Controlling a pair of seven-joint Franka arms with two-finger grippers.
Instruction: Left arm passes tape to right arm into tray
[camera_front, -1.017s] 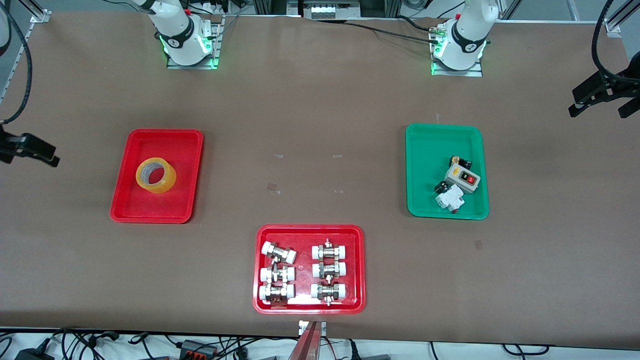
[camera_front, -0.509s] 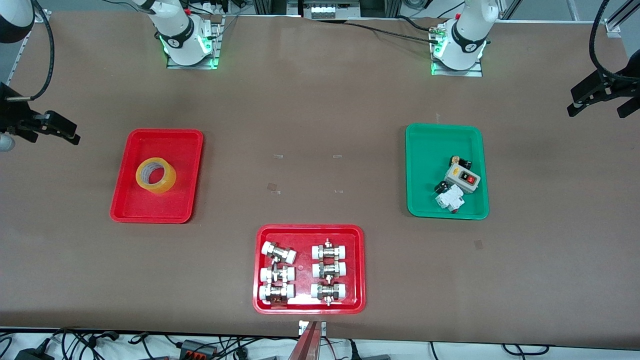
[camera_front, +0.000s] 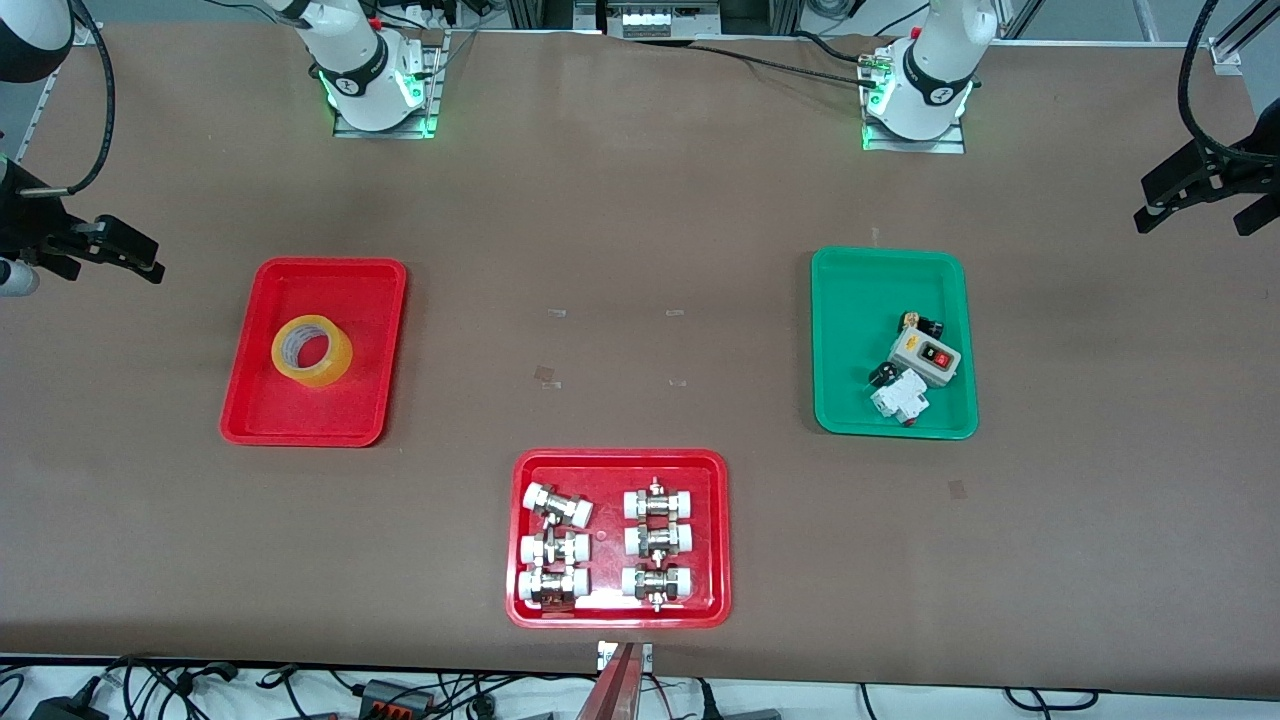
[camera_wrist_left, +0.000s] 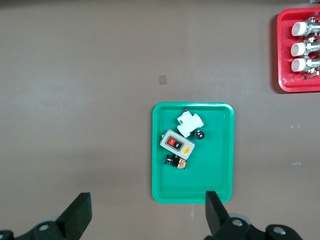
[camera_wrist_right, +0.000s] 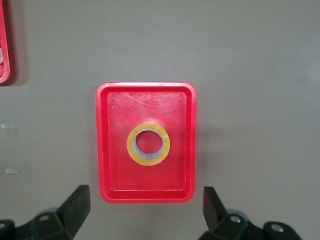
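The yellow tape roll (camera_front: 312, 350) lies flat in the plain red tray (camera_front: 330, 290), toward the right arm's end of the table. In the right wrist view the tape (camera_wrist_right: 148, 144) sits mid-tray (camera_wrist_right: 147, 100). My right gripper (camera_front: 110, 245) is open and empty, high over the table's edge at that end, apart from the tray; in its own view it (camera_wrist_right: 144, 210) has the jaws wide apart. My left gripper (camera_front: 1200, 200) is open and empty, high over the left arm's end of the table; its own view (camera_wrist_left: 147, 216) looks down on the green tray.
A green tray (camera_front: 860, 290) holding a grey switch box (camera_front: 924, 356) and small electrical parts lies toward the left arm's end; it also shows in the left wrist view (camera_wrist_left: 220, 150). A red tray (camera_front: 610, 465) of pipe fittings lies nearest the front camera.
My right gripper has swung in from the view's edge, up the view and toward the table. The tape, the trays and the left gripper have stayed put.
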